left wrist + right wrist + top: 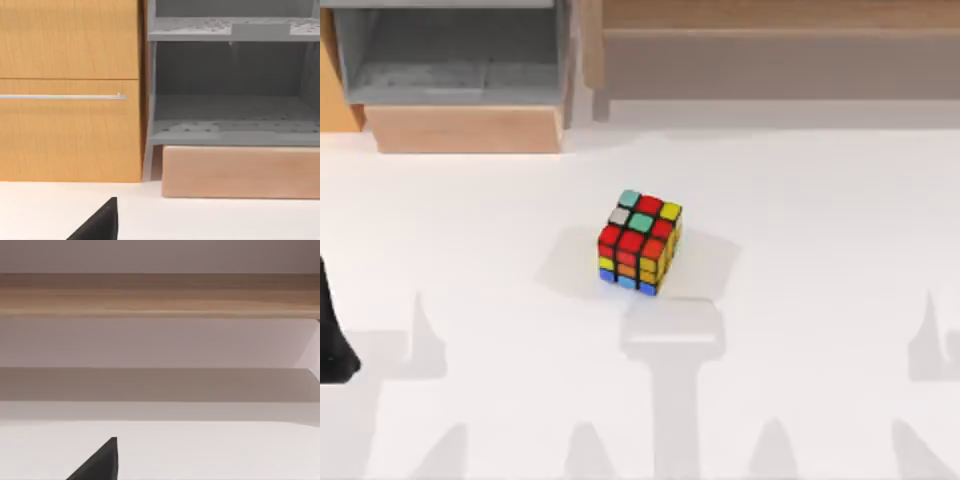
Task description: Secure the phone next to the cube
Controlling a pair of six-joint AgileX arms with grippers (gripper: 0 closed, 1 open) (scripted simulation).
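The cube (640, 242) sits alone near the centre of my white table (820, 250), its top face a patchwork of red, teal, yellow and grey stickers, its near side showing red, orange, yellow and blue; it rests flat on the surface and casts a pale square shadow around itself. At about 11 o'clock from the cube, along the table's far edge, stands a grey open shelf unit (450, 50) on a pale wooden base (465, 128), with an orange-toned wooden cabinet beside it at the far left; at 1 o'clock runs a long wooden ledge (770, 15). My left arm (332, 330) is a dark shape at the table's left edge, roughly 8 o'clock from the cube and well apart from it. In the left wrist view a dark finger (100, 222) of my left gripper points toward the cabinet (70, 90) with its silver handle, and the shelves; in the right wrist view a dark finger (100, 462) of my right gripper faces the ledge. Whether either pair of fingers is spread or pressed together, I cannot tell.
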